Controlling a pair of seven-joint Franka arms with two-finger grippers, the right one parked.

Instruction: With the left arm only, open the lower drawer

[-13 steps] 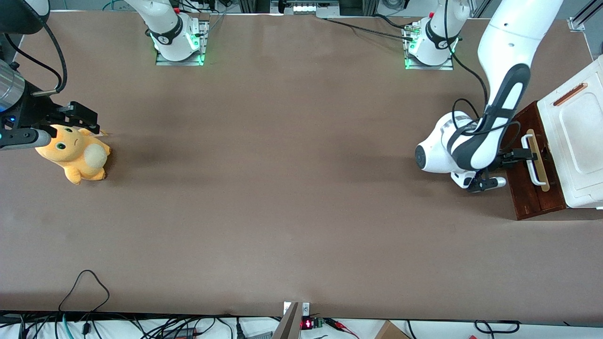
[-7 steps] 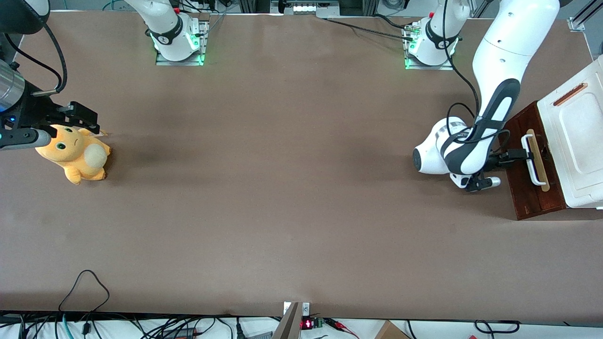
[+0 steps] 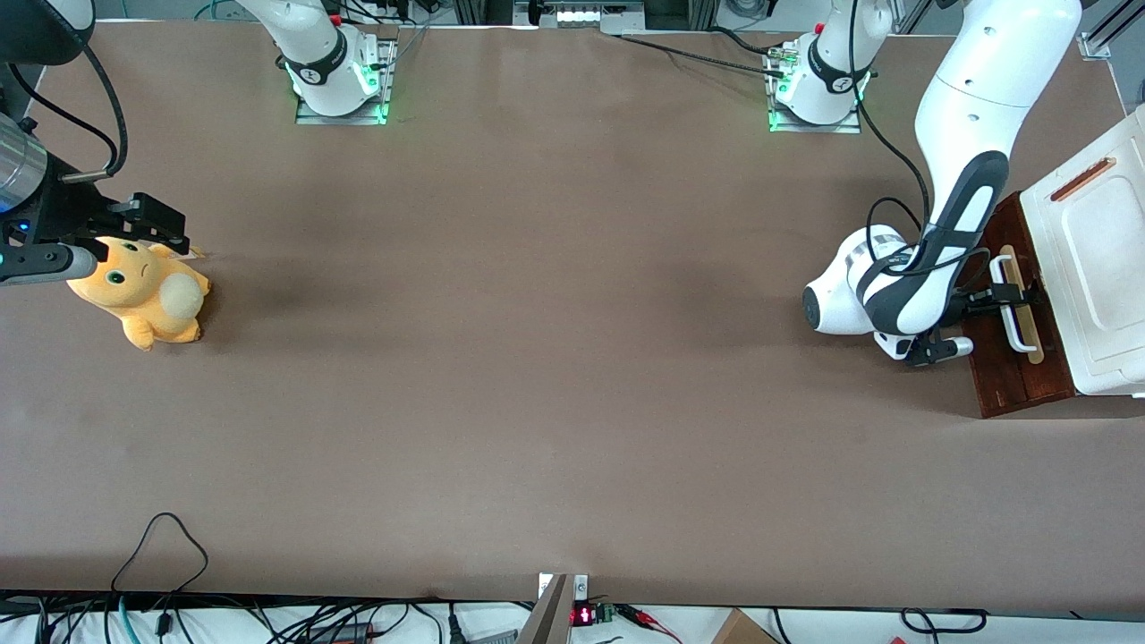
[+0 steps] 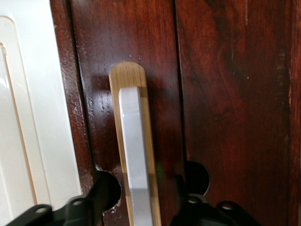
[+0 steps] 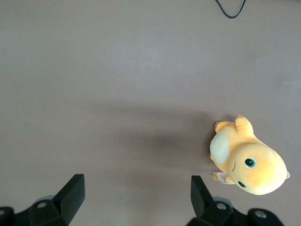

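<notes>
Front view: we see the left arm (image 3: 962,134) reaching down from its base at the edge of the table (image 3: 537,358) farthest from the camera, and bending toward the cabinet at the working arm's end of the table. Its black gripper (image 3: 1015,295) lies on the lower drawer (image 3: 1006,358), whose dark red-brown front faces the open table. On that front we mark the pale wood strip (image 3: 1029,335) and, mounted along it, the white loop handle (image 3: 1013,333). The gripper meets the handle near its middle. Just beside the drawer front, toward the table's end, stands the white cabinet top (image 3: 1096,268). From this view we cannot tell how far the drawer stands out from the cabinet.

Left wrist view: the gripper (image 4: 138,197) straddles the handle (image 4: 134,155). Its two black fingers (image 4: 99,193) are spread, one on each side of the white bar, and we see a gap between each finger and the bar, so nothing is pinched. The rounded end of the wood strip (image 4: 127,75) projects past the handle's end. The grain of the drawer front (image 4: 225,94) fills most of the field, and the white cabinet top (image 4: 28,117) borders it.

Right wrist view and front view: an orange plush toy (image 3: 143,295) (image 5: 249,162) lies on the table toward the parked arm's end, well apart from the drawer.
</notes>
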